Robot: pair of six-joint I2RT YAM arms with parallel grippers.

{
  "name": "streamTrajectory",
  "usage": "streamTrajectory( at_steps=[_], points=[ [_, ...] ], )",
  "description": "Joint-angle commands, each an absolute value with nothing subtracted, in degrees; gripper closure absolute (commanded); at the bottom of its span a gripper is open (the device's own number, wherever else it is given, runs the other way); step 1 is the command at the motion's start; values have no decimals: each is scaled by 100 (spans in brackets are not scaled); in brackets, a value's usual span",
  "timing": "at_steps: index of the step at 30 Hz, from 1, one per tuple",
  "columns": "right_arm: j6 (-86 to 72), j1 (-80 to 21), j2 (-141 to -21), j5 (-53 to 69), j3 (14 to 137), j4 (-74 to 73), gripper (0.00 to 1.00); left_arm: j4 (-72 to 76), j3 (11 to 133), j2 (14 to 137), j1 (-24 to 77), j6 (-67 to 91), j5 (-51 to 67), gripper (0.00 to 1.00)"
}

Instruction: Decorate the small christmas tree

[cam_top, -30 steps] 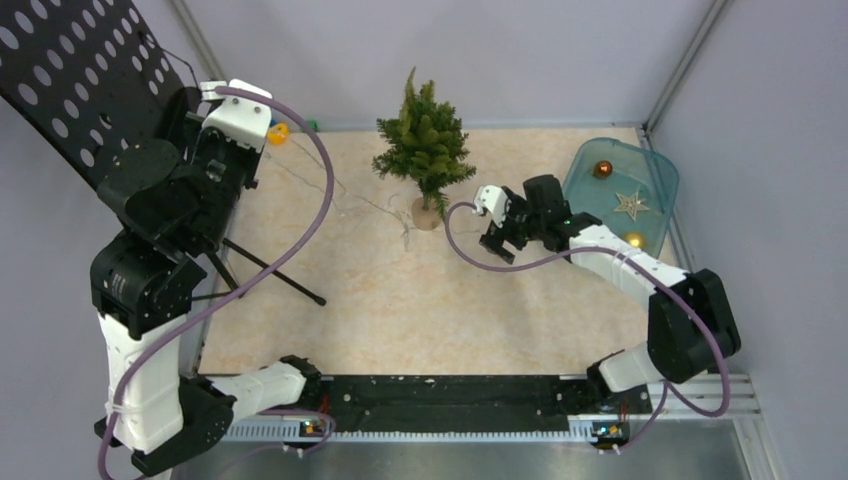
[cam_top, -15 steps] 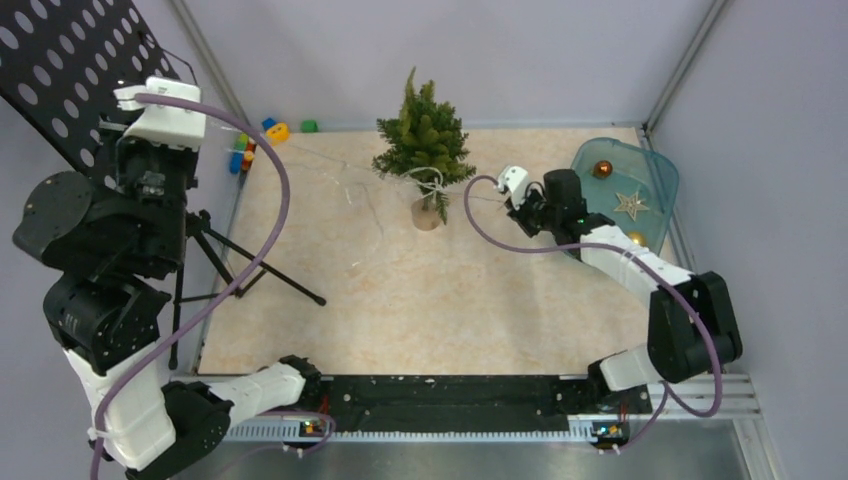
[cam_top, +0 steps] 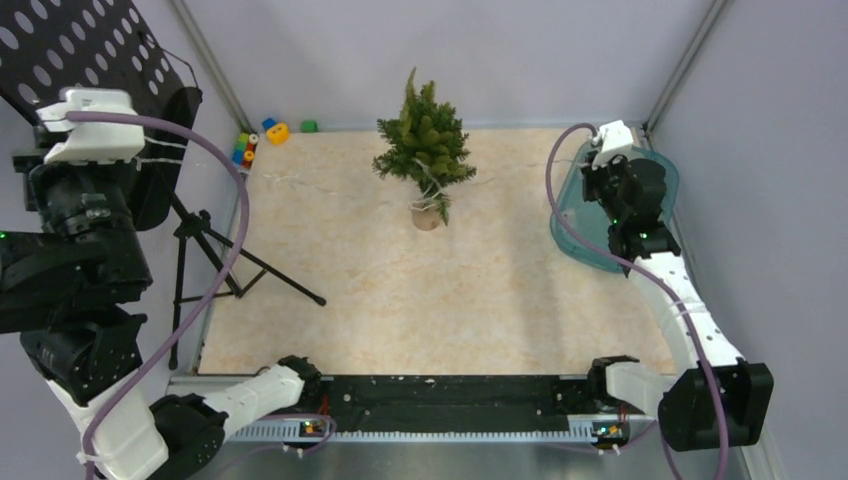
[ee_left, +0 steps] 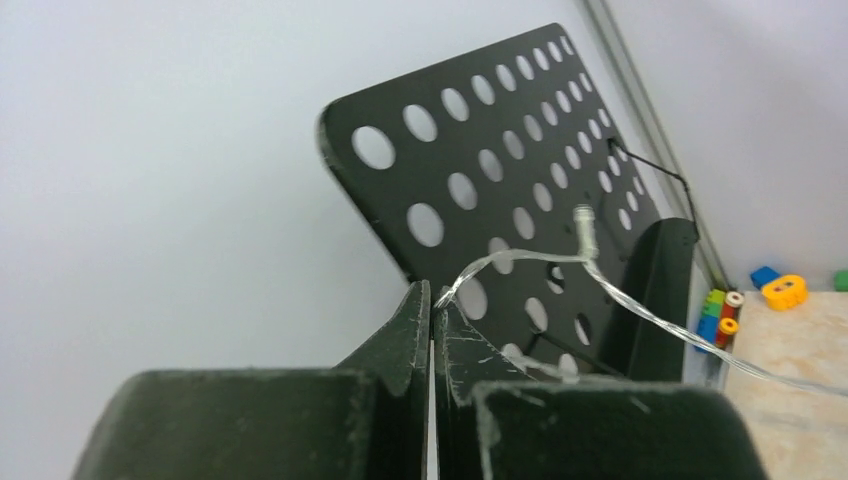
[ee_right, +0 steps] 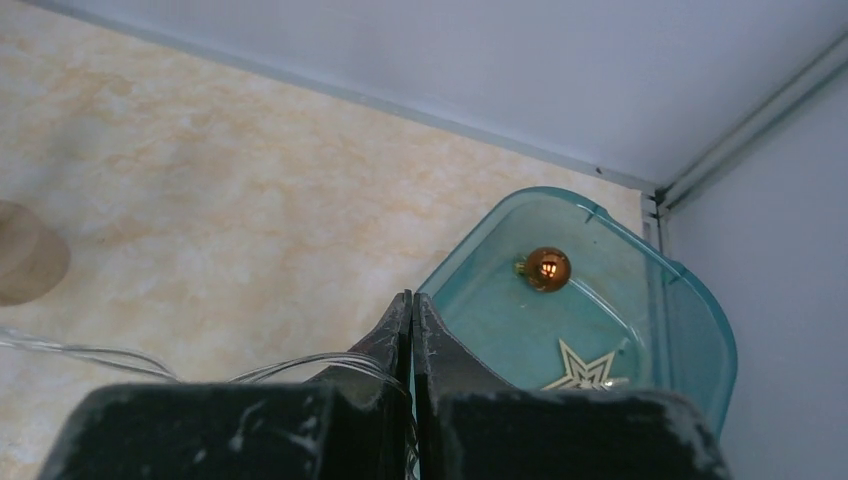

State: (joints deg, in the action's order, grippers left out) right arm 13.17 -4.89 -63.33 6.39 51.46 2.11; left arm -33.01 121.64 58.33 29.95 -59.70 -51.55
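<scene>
- Right gripper (ee_right: 411, 300): jaws pressed together on strands of the clear wire (ee_right: 85, 352). A second ago it stood open beside the tree's base; now it sits at the upper right of the top view, over the bin's (cam_top: 572, 225) near rim.
- Left gripper (ee_left: 432, 300): closed on the wire's other stretch, as it was a second ago. That arm has swung from near the blocks (cam_top: 250, 145) out past the table's left edge, up against the stand (ee_left: 500, 170).
- Tree (cam_top: 425, 140): upright at upper centre of the top view, on its base (cam_top: 427, 215). The wire now shows pale across its lower branches, so the pull from both sides appears to be drawing the string into the tree; decorating looks barely begun.
- Bauble (ee_right: 547, 267) and star (ee_right: 585, 368) lie in the bin, not yet hung.
- Room: the right gripper is close to the back-right corner and side wall, the left is hemmed by the stand. The middle of the table in front of the tree is the free space.
</scene>
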Motion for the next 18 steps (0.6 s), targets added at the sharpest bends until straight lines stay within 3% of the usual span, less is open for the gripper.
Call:
streamTrajectory(
  at_steps=[1, 5, 12, 18],
  points=[
    [1055, -222, -6025, 62, 5585, 249, 100, -2528, 12190, 5697, 3000, -6494, -5437, 100],
    [1322, -189, -5923, -547, 6266, -108, 100, -2350, 12235, 5642, 3006, -6623, -5473, 100],
    [1555, -192, -5870, -390, 7268, -384, 100, -2664, 12316, 5586, 3001, -6334, -5355, 100],
    [1331, -188, -5803, 711, 7832, -444, 100, -2970, 12149, 5547, 3002, -6012, -5264, 100]
  ],
)
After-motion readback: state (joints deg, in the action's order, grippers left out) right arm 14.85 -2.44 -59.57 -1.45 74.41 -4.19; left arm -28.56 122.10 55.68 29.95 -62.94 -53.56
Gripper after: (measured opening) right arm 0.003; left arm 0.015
